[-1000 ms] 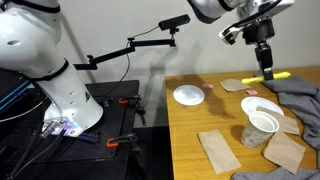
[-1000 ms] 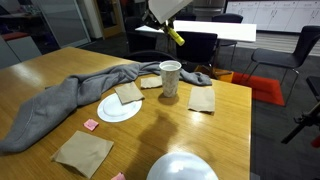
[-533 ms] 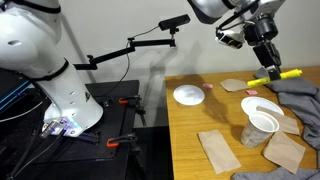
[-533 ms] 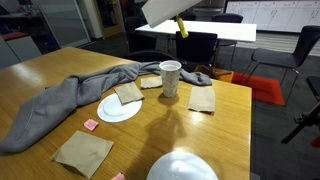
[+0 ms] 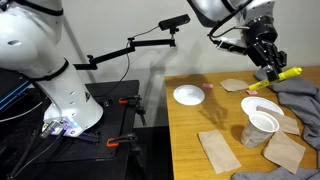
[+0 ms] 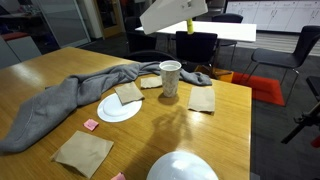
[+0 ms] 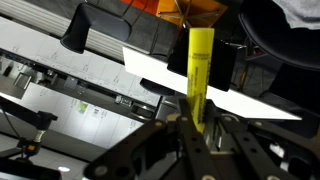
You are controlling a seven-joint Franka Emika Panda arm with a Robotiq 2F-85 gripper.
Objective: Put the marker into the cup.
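My gripper (image 5: 271, 70) is shut on the yellow marker (image 5: 285, 74) and holds it high in the air. In this exterior view the marker sticks out sideways, above and behind the whitish cup (image 5: 260, 122). In an exterior view the gripper (image 6: 188, 19) is at the top edge and the marker (image 6: 188, 26) hangs down from it, well above and a little past the cup (image 6: 170, 78), which stands upright on the wooden table (image 6: 215, 130). In the wrist view the marker (image 7: 200, 70) stands up from between the dark fingers (image 7: 180, 140); the cup is out of that view.
A grey cloth (image 6: 70, 100) lies across the table. A white plate (image 6: 110, 112) holds a brown napkin. More brown napkins (image 6: 202, 98) lie about. A shallow white dish (image 5: 189, 95) sits near the table edge. A camera boom (image 5: 150, 40) reaches over beside the table.
The gripper has turned at the wrist and shifted a little with the marker still in it. The marker's tilt has changed. The cup and the other things have not moved.
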